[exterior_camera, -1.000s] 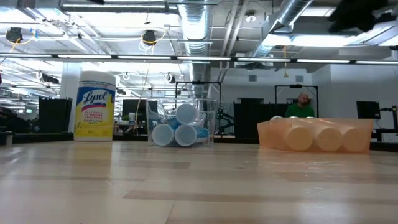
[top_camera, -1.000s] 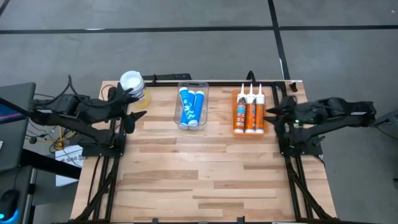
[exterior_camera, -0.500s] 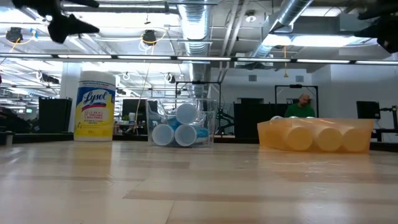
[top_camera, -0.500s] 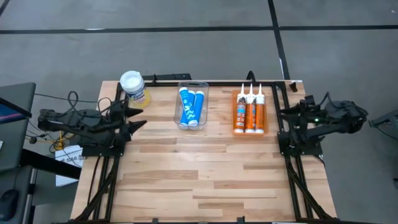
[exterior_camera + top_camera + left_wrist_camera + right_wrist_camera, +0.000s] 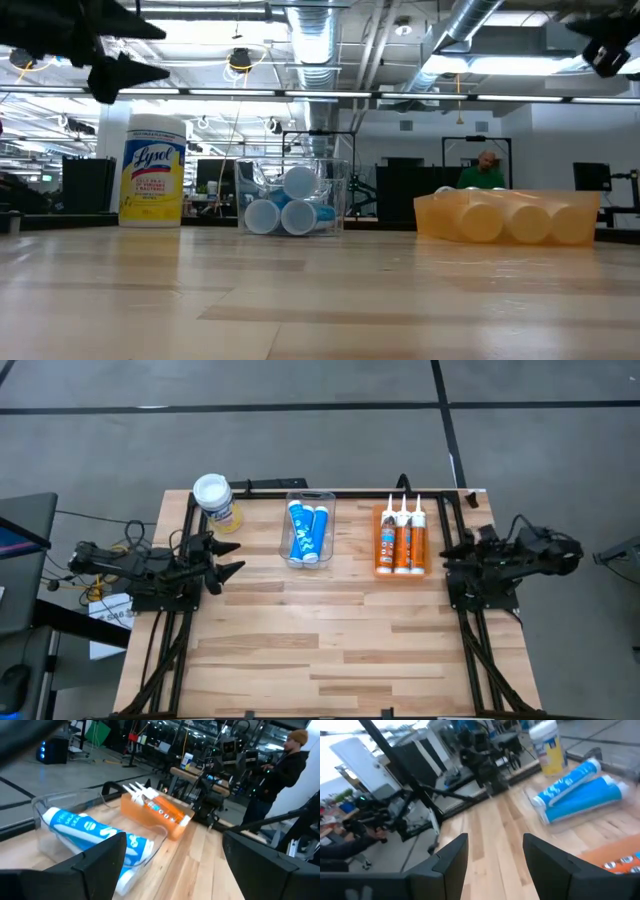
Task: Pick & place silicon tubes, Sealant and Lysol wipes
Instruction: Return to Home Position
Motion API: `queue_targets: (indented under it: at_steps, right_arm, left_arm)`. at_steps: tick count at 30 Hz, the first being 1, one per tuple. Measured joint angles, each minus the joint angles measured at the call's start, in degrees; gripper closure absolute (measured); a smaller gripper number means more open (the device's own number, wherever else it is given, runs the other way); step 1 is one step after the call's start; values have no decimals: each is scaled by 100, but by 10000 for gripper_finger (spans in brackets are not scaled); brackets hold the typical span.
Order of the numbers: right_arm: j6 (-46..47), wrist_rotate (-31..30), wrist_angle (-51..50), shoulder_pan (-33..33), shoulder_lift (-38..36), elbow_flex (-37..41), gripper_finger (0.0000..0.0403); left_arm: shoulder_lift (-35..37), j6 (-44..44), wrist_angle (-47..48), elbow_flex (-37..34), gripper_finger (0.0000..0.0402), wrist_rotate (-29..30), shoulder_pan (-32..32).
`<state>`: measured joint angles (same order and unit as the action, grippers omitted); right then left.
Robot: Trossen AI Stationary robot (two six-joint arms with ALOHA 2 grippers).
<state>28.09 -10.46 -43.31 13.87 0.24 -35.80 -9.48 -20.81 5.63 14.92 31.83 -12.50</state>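
The Lysol wipes canister (image 5: 214, 500), white lid and yellow label, stands upright on its base at the table's far left; it also shows in the low view (image 5: 152, 170). Blue tubes (image 5: 304, 530) lie in a clear bin (image 5: 308, 500) at the far middle. Orange sealant tubes (image 5: 402, 540) lie in an orange tray (image 5: 380, 565) at the far right. My left gripper (image 5: 226, 558) is open and empty at the left edge, near of the canister. My right gripper (image 5: 447, 547) is open and empty at the right edge, beside the orange tray.
Bare wood planks fill the table's middle and near half (image 5: 320, 650). Black arm frames run along the left side (image 5: 165, 650) and right side (image 5: 480, 650). A person (image 5: 486, 170) stands in the room far behind the table.
My left gripper has drawn back from the Lysol canister toward the table's near-left edge and come well down. My right arm has pulled back toward the right edge and folded in. The canister, tubes and trays have stayed in place.
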Motion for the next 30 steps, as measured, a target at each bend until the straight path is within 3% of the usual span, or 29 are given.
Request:
queue_targets:
  at_steps: [11, 18, 26, 30]
  right_arm:
    - [-90, 3, 621, 0, -1, 681, 220]
    - [-181, 170, 1760, 0, 1, 1534, 219]
    - [-1028, 892, 3680, 0, 1, 2665, 222]
    - [-1131, 944, 3753, -2, 2, 2934, 219]
  left_arm:
    - [-4, -167, -68, -296, 80, 32, 12]
    - [-4, -165, -68, -298, 80, 31, 12]
    - [-4, -125, -61, -298, 80, 92, 12]
    - [-4, -132, 4, -298, 80, 244, 12]
